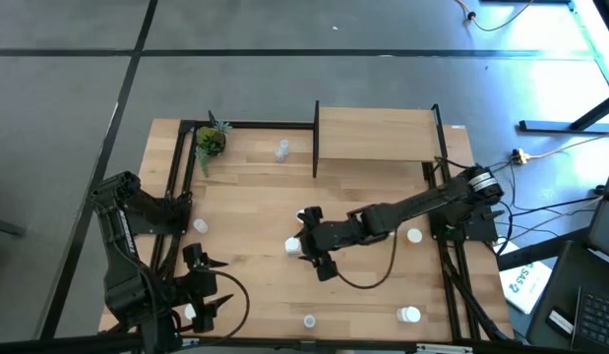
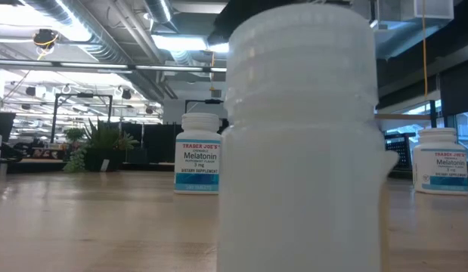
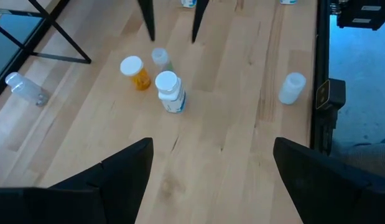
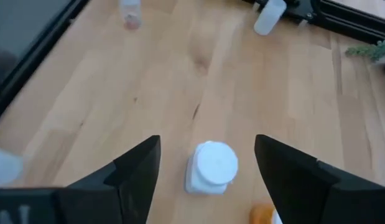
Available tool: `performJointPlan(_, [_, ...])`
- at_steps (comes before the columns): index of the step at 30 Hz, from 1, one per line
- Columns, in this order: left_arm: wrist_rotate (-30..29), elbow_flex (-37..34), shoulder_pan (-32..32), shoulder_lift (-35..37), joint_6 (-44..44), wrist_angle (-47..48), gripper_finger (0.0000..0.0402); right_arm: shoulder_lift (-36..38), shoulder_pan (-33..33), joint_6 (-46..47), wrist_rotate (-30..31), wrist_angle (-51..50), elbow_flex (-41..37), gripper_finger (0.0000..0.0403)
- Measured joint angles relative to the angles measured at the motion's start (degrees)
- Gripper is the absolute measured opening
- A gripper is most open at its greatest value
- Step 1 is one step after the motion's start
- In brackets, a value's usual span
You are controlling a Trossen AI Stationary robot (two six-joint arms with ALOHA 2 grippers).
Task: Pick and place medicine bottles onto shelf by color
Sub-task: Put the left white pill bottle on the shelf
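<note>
Centre-frame high over the wooden surface [image 1: 255,206], the right pincer [image 4: 208,163] hangs with fingers apart short of an upright white medicine bottle [image 4: 211,168], likely light, rigid and slick, best gripped below the cap, while the left pincer [image 3: 211,168] waits open lower left.

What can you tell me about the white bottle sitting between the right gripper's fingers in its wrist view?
The white bottle is a small opaque plastic cylinder with a round white cap, standing upright on the wooden tabletop near the table's middle. In the right wrist view a strip of label shows low on its side; its text cannot be read. The right gripper is open above and short of it, one dark finger on each side in that view, with a visible gap on both, so nothing grips it. A bit of an orange bottle shows close beside it.
</note>
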State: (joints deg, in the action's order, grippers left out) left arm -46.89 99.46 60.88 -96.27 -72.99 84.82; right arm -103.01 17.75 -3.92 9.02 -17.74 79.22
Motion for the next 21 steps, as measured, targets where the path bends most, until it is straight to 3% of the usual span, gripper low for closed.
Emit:
performJointPlan(5, [0.0,0.0,0.0,0.0,0.0,0.0,0.0327,-3.4,-1.3,-1.1,-3.1,2.3,0.0,0.0264])
performJointPlan(21, [0.0,0.0,0.0,0.0,-0.1,0.0,0.0327,-8.9,-3.0,-1.8,-3.1,4.1,0.0,0.0264])
